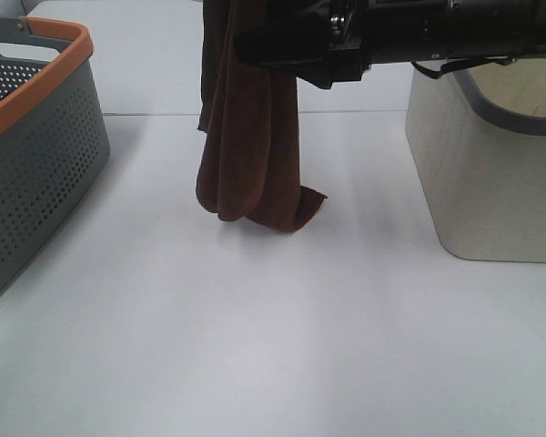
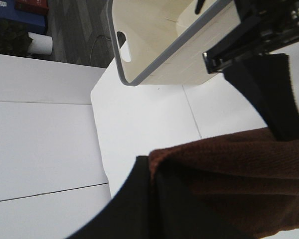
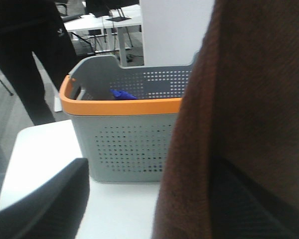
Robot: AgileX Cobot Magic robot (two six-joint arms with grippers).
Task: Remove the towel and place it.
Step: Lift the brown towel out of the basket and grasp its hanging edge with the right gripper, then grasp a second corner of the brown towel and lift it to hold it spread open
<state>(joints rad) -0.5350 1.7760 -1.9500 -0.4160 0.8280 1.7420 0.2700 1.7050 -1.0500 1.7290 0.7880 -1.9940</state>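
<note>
The dark maroon towel hangs bunched from above the frame at top centre, and its lower end touches the white table. In the left wrist view my left gripper is shut on the towel; it is out of the exterior high view. My right gripper reaches in from the right at the top of the towel. In the right wrist view the right gripper stands wide open. One of its fingers is free, and the towel drapes over the other side.
A grey perforated basket with an orange rim stands at the left, with something blue inside it. A cream basket with a grey rim stands at the right. A person in dark clothes stands beyond the table.
</note>
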